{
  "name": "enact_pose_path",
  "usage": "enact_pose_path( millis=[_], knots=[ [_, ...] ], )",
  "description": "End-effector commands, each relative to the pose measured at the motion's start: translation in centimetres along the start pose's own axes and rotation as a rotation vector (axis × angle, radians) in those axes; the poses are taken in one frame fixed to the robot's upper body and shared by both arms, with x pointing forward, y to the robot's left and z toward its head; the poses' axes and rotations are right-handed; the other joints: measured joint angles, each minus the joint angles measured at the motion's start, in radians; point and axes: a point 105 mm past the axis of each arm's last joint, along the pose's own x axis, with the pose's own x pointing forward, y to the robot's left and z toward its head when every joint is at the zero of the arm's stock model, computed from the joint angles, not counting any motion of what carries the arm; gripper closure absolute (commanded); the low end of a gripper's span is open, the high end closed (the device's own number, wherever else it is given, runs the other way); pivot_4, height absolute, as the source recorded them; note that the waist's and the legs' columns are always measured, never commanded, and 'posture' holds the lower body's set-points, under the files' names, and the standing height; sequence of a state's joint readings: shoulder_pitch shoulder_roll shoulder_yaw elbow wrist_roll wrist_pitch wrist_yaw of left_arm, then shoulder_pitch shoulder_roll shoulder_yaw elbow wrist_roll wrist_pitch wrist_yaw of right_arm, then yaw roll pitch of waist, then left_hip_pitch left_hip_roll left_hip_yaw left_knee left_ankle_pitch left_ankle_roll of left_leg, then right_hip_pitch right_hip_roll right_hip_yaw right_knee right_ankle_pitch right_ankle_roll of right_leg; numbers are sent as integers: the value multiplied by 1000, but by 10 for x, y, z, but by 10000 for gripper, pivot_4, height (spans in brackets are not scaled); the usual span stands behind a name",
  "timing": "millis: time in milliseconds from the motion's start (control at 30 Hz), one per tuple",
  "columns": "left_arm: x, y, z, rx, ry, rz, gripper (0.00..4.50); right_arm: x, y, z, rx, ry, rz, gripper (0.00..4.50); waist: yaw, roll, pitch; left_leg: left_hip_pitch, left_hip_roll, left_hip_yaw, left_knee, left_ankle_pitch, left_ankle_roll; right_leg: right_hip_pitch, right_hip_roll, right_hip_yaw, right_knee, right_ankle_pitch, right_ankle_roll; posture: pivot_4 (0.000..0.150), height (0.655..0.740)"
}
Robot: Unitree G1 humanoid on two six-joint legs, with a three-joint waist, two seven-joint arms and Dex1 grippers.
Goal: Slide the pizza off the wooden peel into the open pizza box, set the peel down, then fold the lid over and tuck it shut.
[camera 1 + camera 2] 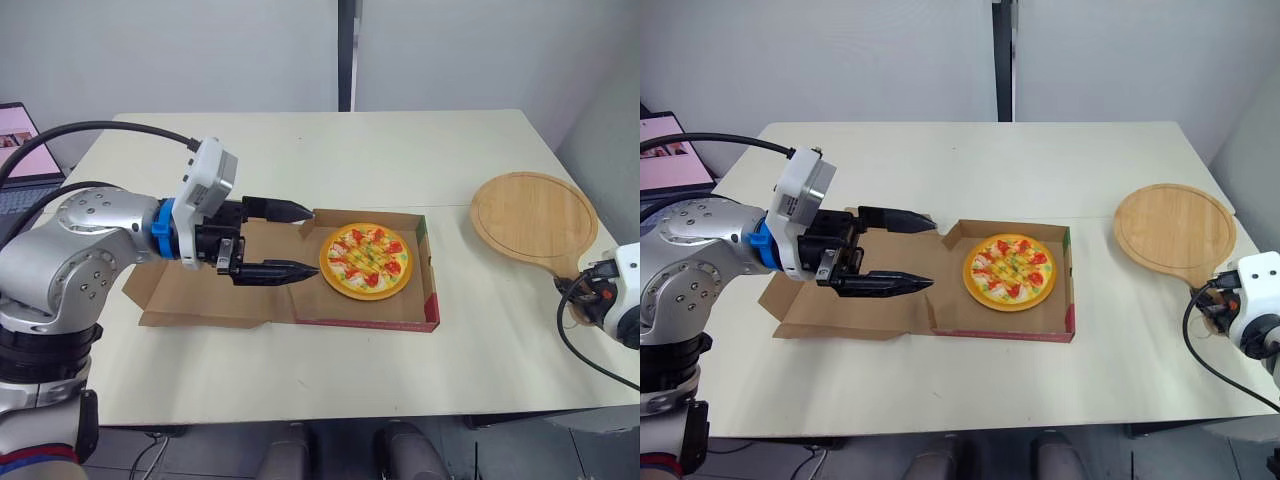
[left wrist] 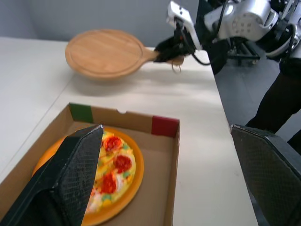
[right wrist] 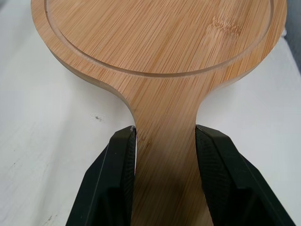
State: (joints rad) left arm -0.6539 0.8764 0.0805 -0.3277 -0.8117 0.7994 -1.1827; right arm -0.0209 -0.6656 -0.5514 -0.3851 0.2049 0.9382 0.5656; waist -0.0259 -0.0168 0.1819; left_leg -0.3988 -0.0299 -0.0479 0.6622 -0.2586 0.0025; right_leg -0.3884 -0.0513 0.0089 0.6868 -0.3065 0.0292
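The pizza (image 1: pixel 366 260) lies in the open cardboard box (image 1: pixel 432 290) at the middle of the table. The box lid (image 1: pixel 200 290) lies flat, spread toward my left. My left gripper (image 1: pixel 315 241) hovers open above the hinge between lid and box, its fingertips pointing at the pizza (image 2: pixel 110 174) and holding nothing. The round wooden peel (image 1: pixel 533 213) is held above the table at the right, bare. My right gripper (image 3: pixel 164 134) is shut on the peel's handle (image 3: pixel 164 155), one finger on each side.
A laptop (image 1: pixel 15 150) sits off the table's far left corner. Bare tabletop (image 1: pixel 400 160) stretches behind the box and between the box and the peel. The table's right edge runs close beside the peel.
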Motion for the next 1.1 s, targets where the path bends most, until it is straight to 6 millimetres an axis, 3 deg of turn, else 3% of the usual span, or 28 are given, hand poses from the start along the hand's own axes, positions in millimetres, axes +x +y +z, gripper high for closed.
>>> enact_pose_path(
  millis=[33, 333, 500, 600, 667, 867, 967, 1100],
  knots=[
    [3, -5, 15, 52, -27, -24, 0, -2, -12, 6, 7, -41, -46, 28861, 0, 0, 0, 0, 0, 0, 0, 0, 0, 0, 0, 0, 0, 0, 0, 1500, 7400],
    [7, -10, 14, 54, -24, -50, 0, 8, -20, -25, 127, 55, -76, 28861, -1, 0, 0, 1, 0, 0, 0, 0, 0, 0, 0, 1, 1, 0, 0, 1500, 7400],
    [6, -9, 10, 50, -18, -41, 0, 3, -28, -30, 137, 78, -106, 13035, 0, 0, 0, 1, 0, 0, 0, 0, 0, 0, 0, 1, 1, 0, 0, 1500, 7400],
    [2, -8, 8, 43, -14, -15, 0, -9, -36, -23, 94, 56, -123, 1952, 0, 1, 0, 1, 0, 0, 0, 0, 0, 0, 0, 1, 1, 0, 0, 1500, 7400],
    [-6, -3, 1, 25, -3, 53, 0, -22, -33, -4, -27, 4, -80, 280, 0, 2, -1, 1, 0, 0, 0, 0, 0, 0, 0, 1, 1, 0, 0, 1500, 7400],
    [-29, 1, -22, -72, -11, 249, 0, -27, 42, 56, -281, -168, 361, 280, -15, 0, 0, 6, 5, 2, 0, 0, 0, 4, 5, 4, -1, 0, 0, 1500, 7400],
    [-49, 1, -38, -146, -31, 386, 0, -19, 80, 82, -462, -244, 536, 280, -11, 0, 0, 6, 5, 2, -1, 0, 0, 4, 5, 4, -2, 0, 0, 1500, 7400],
    [-76, -5, -55, -291, -122, 569, 0, -20, 134, 114, -574, -371, 794, 280, -3, 0, 0, 4, 5, 1, -1, 0, 0, 3, 4, 2, -4, 1, -1, 1500, 7400]
  ],
)
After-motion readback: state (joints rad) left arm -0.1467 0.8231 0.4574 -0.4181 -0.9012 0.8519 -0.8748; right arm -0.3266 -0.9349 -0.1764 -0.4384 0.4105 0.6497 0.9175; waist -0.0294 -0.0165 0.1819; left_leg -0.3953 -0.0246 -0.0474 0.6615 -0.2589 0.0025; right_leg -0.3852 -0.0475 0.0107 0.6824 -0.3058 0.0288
